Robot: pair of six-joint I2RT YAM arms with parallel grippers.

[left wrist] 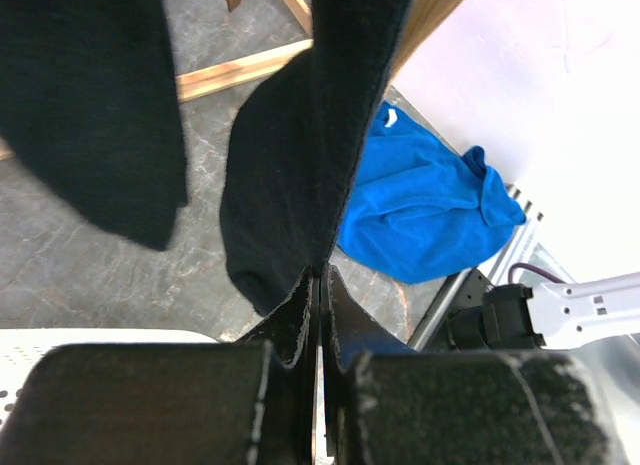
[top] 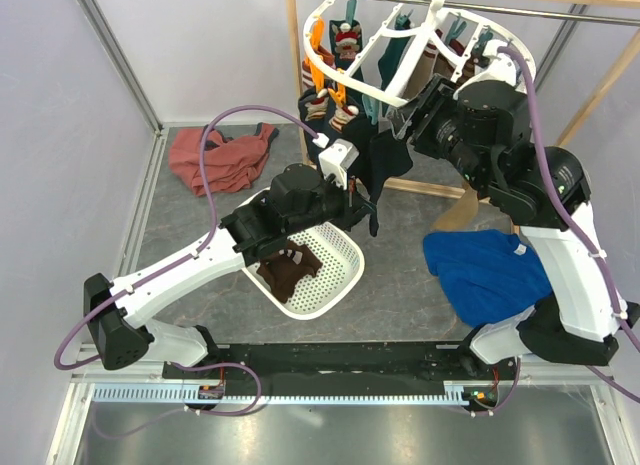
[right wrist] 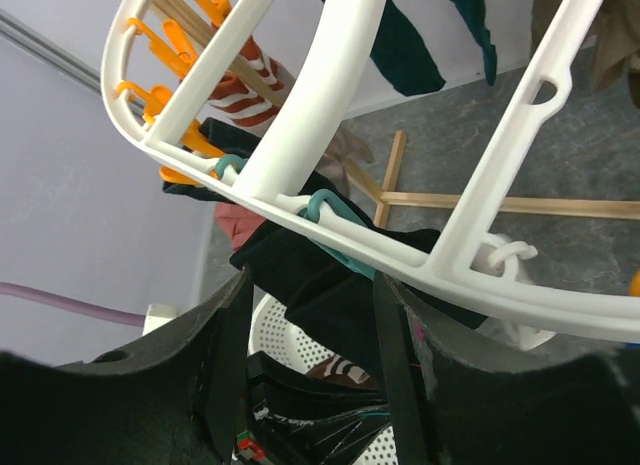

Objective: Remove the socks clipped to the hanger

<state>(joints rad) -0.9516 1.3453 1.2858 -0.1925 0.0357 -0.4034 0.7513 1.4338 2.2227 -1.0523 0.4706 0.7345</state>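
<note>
The white oval hanger hangs at the top of the overhead view, with several socks clipped to it. A long black sock drops from its near rim. My left gripper is shut on that sock's lower part, and in the left wrist view the black sock runs straight up from my left gripper. My right gripper stands open just under the hanger rim. The sock's black top and a teal clip lie between its fingers.
A white perforated basket below my left arm holds brown striped socks. A rust-red garment lies at the back left, a blue cloth by my right arm. A wooden frame stands behind. Orange clips line the hanger's left rim.
</note>
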